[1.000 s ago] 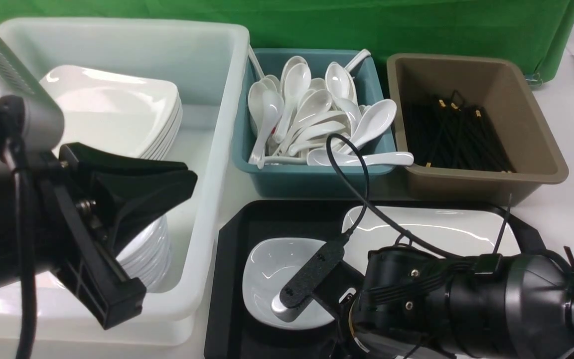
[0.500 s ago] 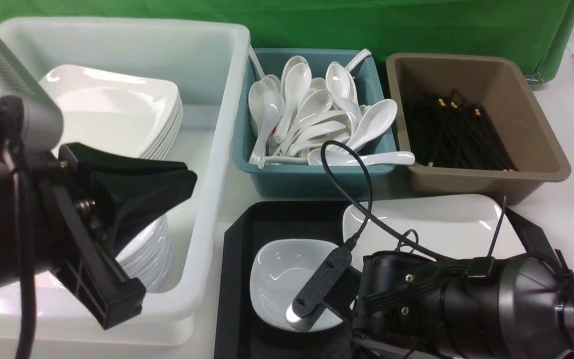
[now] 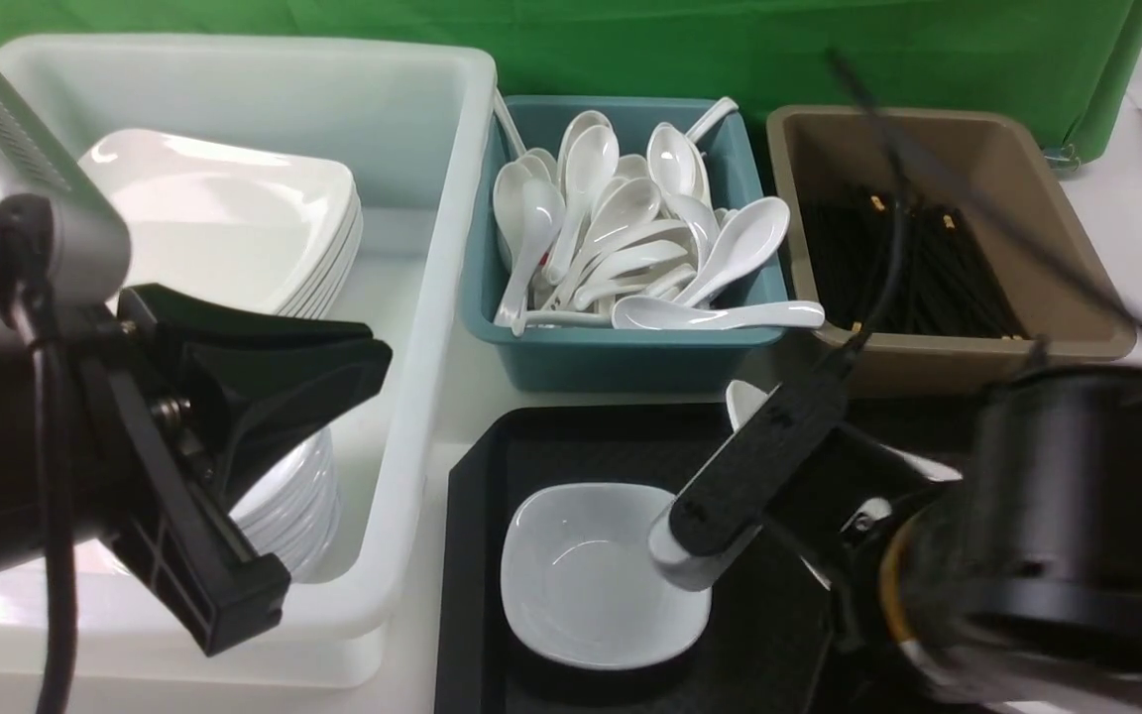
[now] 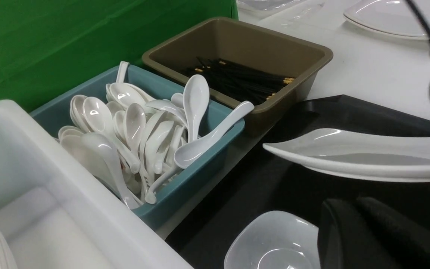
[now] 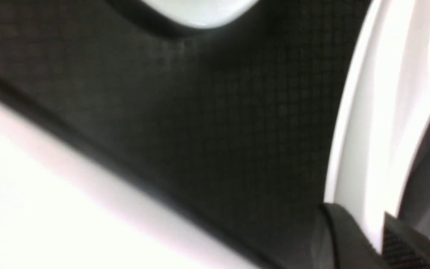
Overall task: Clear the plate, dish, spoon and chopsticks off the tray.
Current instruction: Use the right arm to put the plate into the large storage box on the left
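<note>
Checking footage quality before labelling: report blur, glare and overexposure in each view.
Front view: the right arm and its cable are motion-smeared, the spoons crisp, glare on the stacked plates. Left wrist view: sharp, though the near dish is soft. Right wrist view: blurred throughout, a blown-out white band, texture of the tray barely legible.

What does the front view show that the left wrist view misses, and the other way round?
Only the front view: the stack of plates at the back of the white tub. There the right arm hides most of the plate.
Only the left wrist view: that plate's long rim, which looks raised off the tray, and another plate far off on the table.
Both: the teal bin of spoons, the brown bin of chopsticks, the dish and the tray.
</note>
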`<state>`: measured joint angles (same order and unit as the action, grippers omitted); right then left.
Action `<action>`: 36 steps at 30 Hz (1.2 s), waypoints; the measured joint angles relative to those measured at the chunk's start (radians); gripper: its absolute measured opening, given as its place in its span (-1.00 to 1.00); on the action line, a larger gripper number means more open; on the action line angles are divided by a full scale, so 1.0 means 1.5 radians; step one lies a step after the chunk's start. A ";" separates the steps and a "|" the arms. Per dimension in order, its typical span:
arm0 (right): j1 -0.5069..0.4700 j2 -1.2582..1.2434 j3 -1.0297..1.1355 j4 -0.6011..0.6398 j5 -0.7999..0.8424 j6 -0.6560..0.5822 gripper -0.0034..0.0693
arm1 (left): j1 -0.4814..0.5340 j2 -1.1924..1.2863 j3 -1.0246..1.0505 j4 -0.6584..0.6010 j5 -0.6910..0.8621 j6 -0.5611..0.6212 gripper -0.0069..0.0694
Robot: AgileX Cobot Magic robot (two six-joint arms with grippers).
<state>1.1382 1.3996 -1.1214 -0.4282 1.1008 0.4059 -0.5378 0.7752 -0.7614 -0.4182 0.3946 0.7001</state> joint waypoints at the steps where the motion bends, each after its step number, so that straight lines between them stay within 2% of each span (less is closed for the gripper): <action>1: 0.000 -0.002 -0.003 0.001 0.009 0.000 -0.75 | 0.000 0.000 0.000 0.001 0.000 0.000 -0.77; 3: 0.011 -0.018 -0.039 0.012 0.018 -0.005 -0.75 | 0.000 0.000 0.000 0.012 0.000 -0.007 -0.77; 7: 0.033 -0.030 -0.126 0.011 0.020 -0.052 -0.75 | 0.000 -0.016 -0.013 0.078 0.018 -0.081 -0.77; 12: 0.050 -0.019 -0.244 0.005 0.020 -0.161 -0.75 | 0.001 -0.076 -0.046 0.241 0.104 -0.267 -0.77; 16: 0.048 0.033 -0.356 -0.011 -0.055 -0.377 -0.75 | 0.001 -0.174 -0.053 0.436 0.243 -0.456 -0.77; 17: 0.048 0.051 -0.376 -0.012 -0.090 -0.432 -0.75 | 0.001 -0.191 -0.053 0.463 0.277 -0.480 -0.77; 19: 0.048 0.066 -0.390 -0.009 -0.121 -0.477 -0.75 | 0.001 -0.208 -0.053 0.489 0.297 -0.497 -0.77; 20: 0.048 0.093 -0.409 -0.002 -0.176 -0.554 -0.75 | 0.001 -0.243 -0.053 0.535 0.345 -0.536 -0.77; 22: 0.048 0.148 -0.443 0.018 -0.248 -0.655 -0.75 | 0.001 -0.288 -0.053 0.575 0.396 -0.574 -0.77; 27: 0.033 0.290 -0.541 0.048 -0.329 -0.745 -0.75 | 0.001 -0.367 -0.054 0.592 0.462 -0.596 -0.77; 36: -0.070 0.594 -0.853 0.140 -0.319 -0.796 -0.75 | 0.001 -0.408 -0.054 0.520 0.481 -0.580 -0.77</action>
<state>1.0331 2.2909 -2.4008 -0.2183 0.6219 -0.7883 -0.5368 0.1638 -0.8426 0.3621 1.1160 -0.1704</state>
